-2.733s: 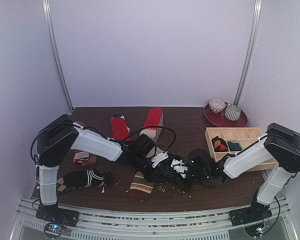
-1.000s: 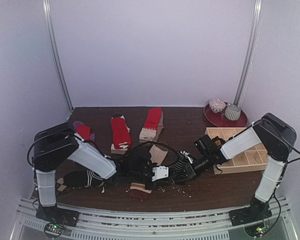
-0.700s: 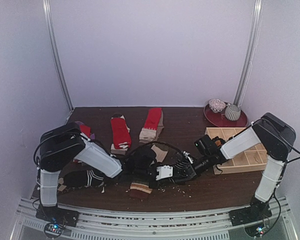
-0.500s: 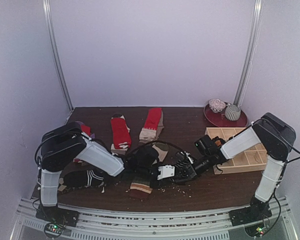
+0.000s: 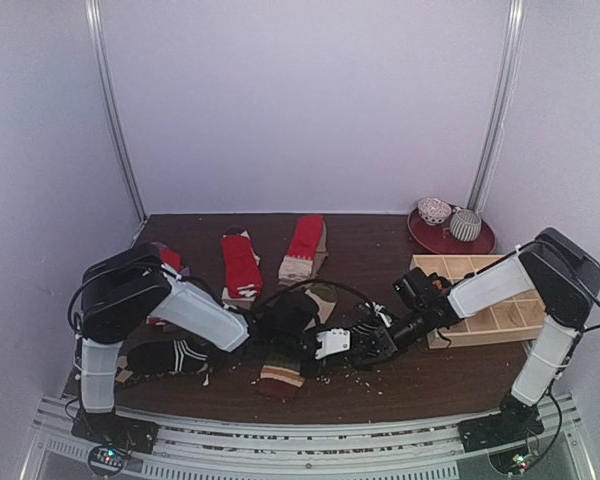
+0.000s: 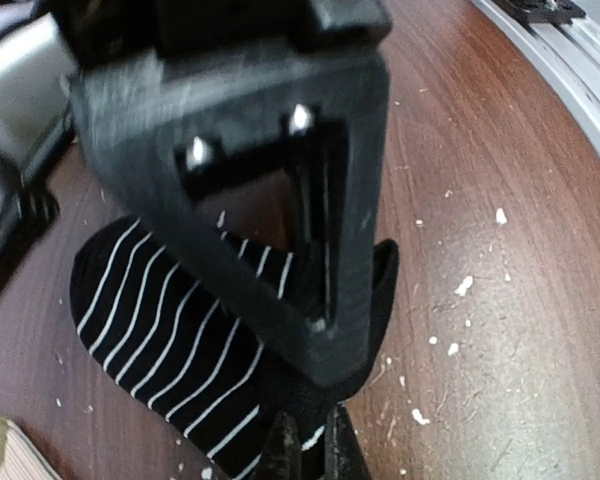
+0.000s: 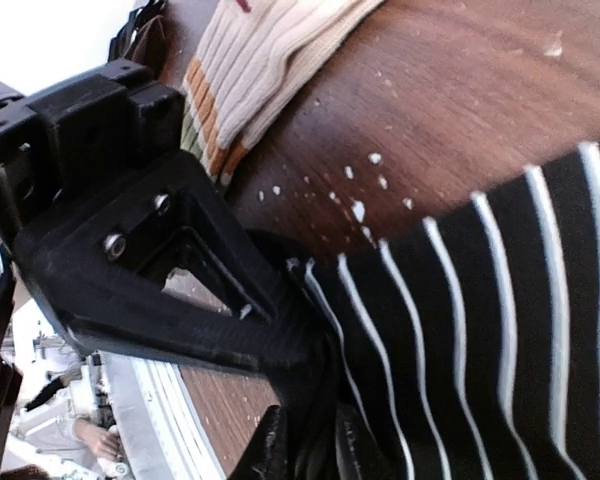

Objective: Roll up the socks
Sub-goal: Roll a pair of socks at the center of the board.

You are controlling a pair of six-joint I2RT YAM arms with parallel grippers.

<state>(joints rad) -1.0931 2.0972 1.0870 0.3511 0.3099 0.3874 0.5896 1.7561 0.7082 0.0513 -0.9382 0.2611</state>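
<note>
Nearest the arm bases, we find the banded sock (image 5: 280, 372) on the table (image 5: 420, 375), close to the front edge. Left of it, a black sock (image 5: 175, 355) with white stripes lies partly under the left arm.

Just beyond the banded sock, both grippers meet at mid-table over the striped sock (image 6: 160, 330), which lies bunched on the wood. The left gripper (image 6: 308, 445) is clamped on a fold of this sock: its fingertips sit tight together with black fabric between them. The right gripper (image 7: 308, 440) points in from the opposite side, its tips at the same sock's edge and right against the left gripper's finger frame. We cannot tell whether its jaws grip the fabric or stand slightly apart. White specks (image 6: 465, 285) dot the wood around the sock.

Farther right, the tray (image 5: 470, 260) sits partly under the right arm.

Farther back, a red sock (image 5: 242, 264) and a second red sock (image 5: 306, 240) lie flat near each other, beige cuffs toward us.

At the far right corner, a plate (image 5: 440, 243) carries a patterned bowl (image 5: 434, 210) and a ribbed cup (image 5: 465, 225).
</note>
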